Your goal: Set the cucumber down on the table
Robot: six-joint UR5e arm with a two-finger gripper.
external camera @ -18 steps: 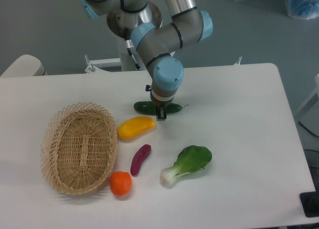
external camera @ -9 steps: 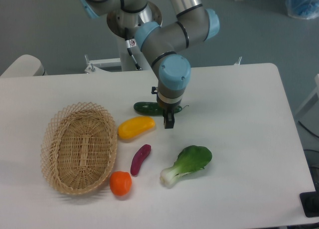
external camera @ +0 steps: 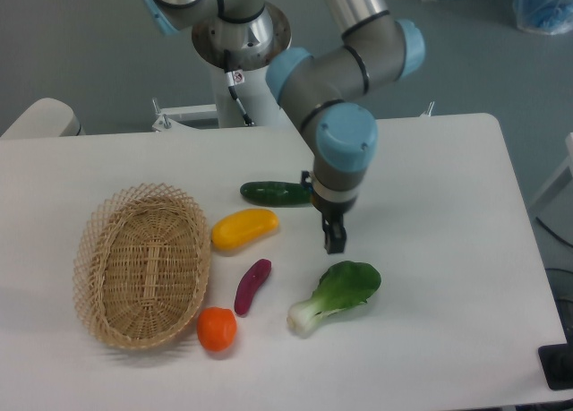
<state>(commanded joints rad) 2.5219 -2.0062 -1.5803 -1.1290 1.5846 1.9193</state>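
The dark green cucumber (external camera: 273, 193) lies flat on the white table (external camera: 430, 205), just above the yellow vegetable (external camera: 244, 228). Its right end is hidden behind my arm. My gripper (external camera: 334, 239) hangs to the cucumber's right and nearer the front, apart from it, above the leafy green vegetable (external camera: 338, 294). Nothing is held between the fingers, which look close together; whether they are open or shut is unclear from this angle.
An oval wicker basket (external camera: 143, 264) sits at the left. A slim purple vegetable (external camera: 252, 286) and an orange round fruit (external camera: 217, 329) lie near the basket's right side. The robot base (external camera: 240, 35) stands behind the table.
My gripper has left the cucumber, moving right and toward the front of the table. The cucumber stays where it lay.
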